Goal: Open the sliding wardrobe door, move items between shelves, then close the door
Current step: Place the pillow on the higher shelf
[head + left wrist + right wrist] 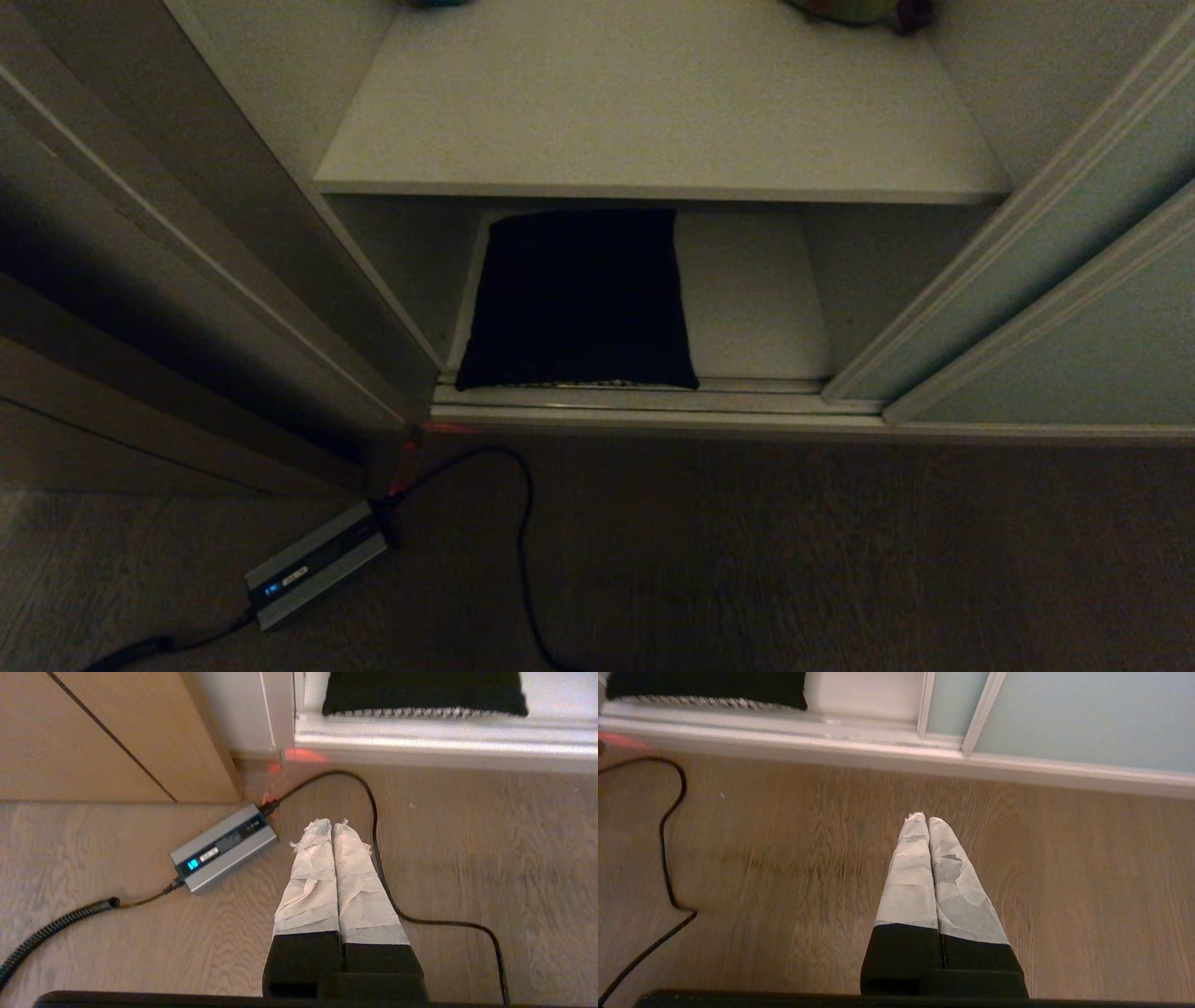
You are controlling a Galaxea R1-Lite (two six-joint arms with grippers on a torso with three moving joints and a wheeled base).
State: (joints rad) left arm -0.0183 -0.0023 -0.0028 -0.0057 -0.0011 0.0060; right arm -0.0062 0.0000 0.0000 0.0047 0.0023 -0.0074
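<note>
Black-backed cushion [579, 297] flat on bottom shelf [756, 308], seemingly square, patterned face down.

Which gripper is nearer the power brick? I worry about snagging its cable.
Left. The left gripper hangs beside the power brick; the right gripper is over bare floor.
</note>
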